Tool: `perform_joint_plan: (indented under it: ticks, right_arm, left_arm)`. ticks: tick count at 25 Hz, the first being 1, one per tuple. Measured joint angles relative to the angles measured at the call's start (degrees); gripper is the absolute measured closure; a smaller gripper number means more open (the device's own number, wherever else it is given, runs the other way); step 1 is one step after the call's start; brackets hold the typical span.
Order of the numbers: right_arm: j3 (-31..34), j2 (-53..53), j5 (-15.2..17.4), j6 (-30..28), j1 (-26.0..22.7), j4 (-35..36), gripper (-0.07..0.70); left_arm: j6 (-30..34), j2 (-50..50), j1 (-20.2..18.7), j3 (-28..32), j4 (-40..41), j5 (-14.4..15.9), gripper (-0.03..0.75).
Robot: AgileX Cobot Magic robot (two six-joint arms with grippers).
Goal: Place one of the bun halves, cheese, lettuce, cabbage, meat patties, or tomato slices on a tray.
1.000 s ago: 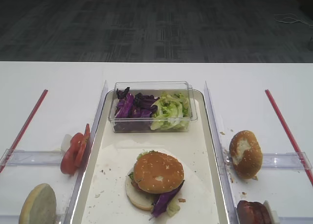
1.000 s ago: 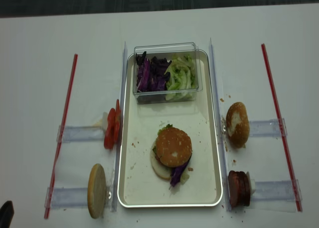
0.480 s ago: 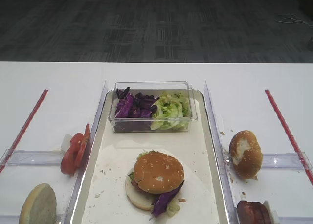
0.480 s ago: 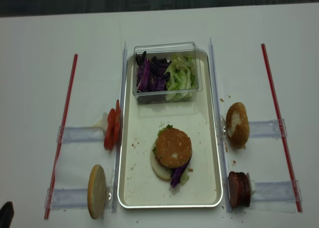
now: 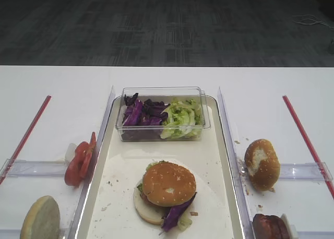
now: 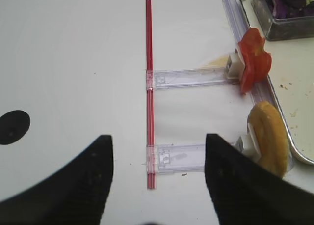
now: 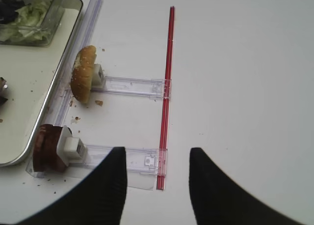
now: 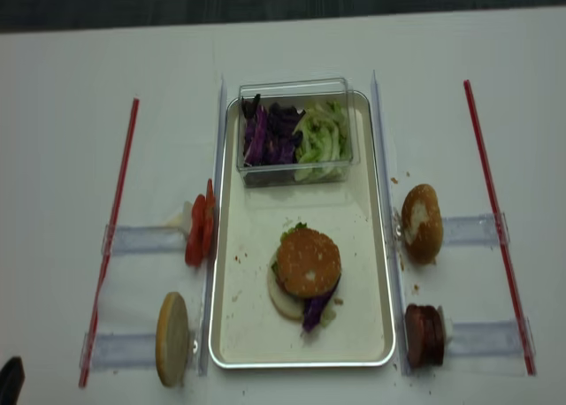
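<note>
White tabletop [image 5: 57,82] carries everything. Going left to right: the left hand [image 6: 157,185] hovers with its fingers spread and nothing between them, above a clear holder by a red strip [image 6: 149,87]. Next come the tomato slices [image 5: 79,162] and a pale bun half [image 5: 40,218], both standing in holders outside the tray [image 5: 219,145].

On the tray, the sesame-topped bun half [image 5: 169,183] sits on a finished stack, with cabbage [image 5: 177,212] and lettuce [image 5: 152,166] poking out beneath it. Behind it is a clear box [image 5: 163,114] of more greens.

Right of the tray stand a torn brown bun [image 5: 262,164] and the meat patties [image 5: 270,226]. The right hand [image 7: 157,185] is also spread and empty, pulled back off the tray.

The placing step looks done, so the next move probably calls only for staying clear or reaching for another ingredient.

No brand, label or writing can be read.
</note>
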Motion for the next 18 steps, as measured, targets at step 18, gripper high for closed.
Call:
perform_joint_plan:
  ticks: [18]
  right_arm:
    - [3.5, 0.0, -6.6, 0.0, 0.0, 0.4, 0.31]
  left_arm:
    - [0.0, 0.0, 0.0, 0.0, 0.0, 0.0, 0.298]
